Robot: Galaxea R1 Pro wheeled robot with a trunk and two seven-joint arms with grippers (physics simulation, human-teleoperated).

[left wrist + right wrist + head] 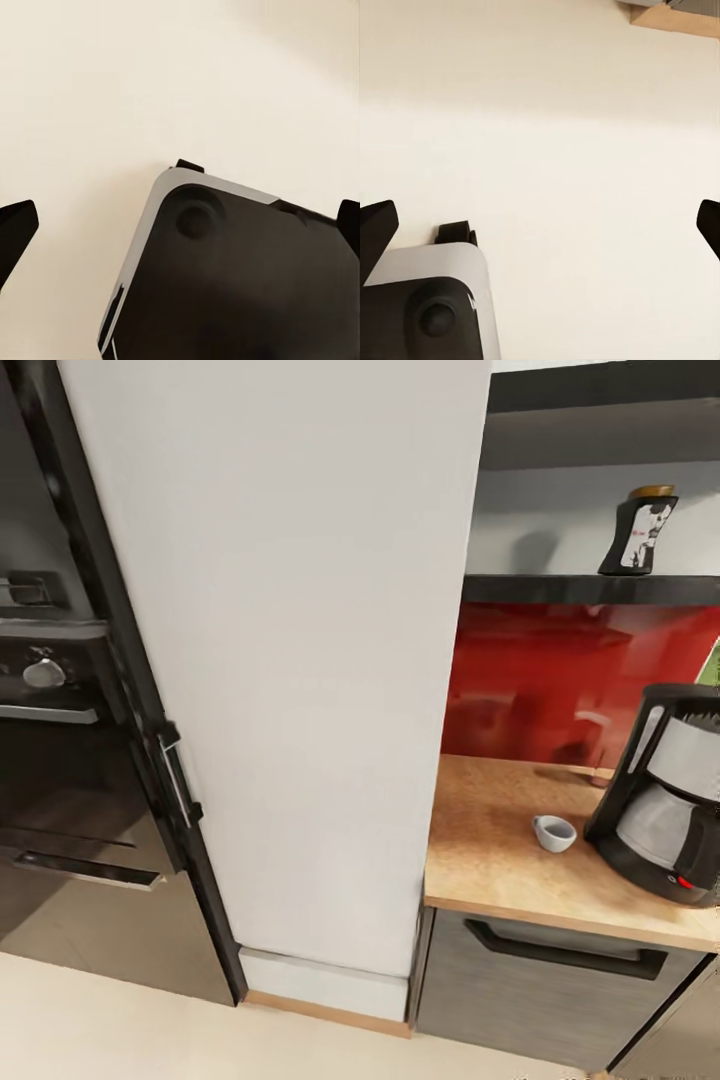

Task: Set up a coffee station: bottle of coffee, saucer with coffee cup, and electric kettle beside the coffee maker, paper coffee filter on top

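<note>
Starting at the left of the head view, a black oven [60, 760] with a round knob is set in dark cabinetry, partly cut off by the frame edge. A tall white panel [300, 660] fills the middle and blocks whatever lies behind it, reaching down to the pale floor [90, 1020]. Right of the panel, the wooden countertop [490, 850] holds a small grey coffee cup [554, 832], standing apart from the black coffee maker [668, 810], whose right side is cut off. Bare counter lies between the panel and the cup. Behind them is a red backsplash [560, 680]. Above, on a dark shelf [590, 589], the bottle of coffee [640, 532] stands upright. A drawer [560, 980] with a dark handle sits under the counter.

In the left wrist view, the left gripper [180, 225] has its dark fingertips [15, 225] spread wide over the floor and the robot's base [240, 277], holding nothing. In the right wrist view, the right gripper [540, 225] is likewise spread wide and empty above open floor.
</note>
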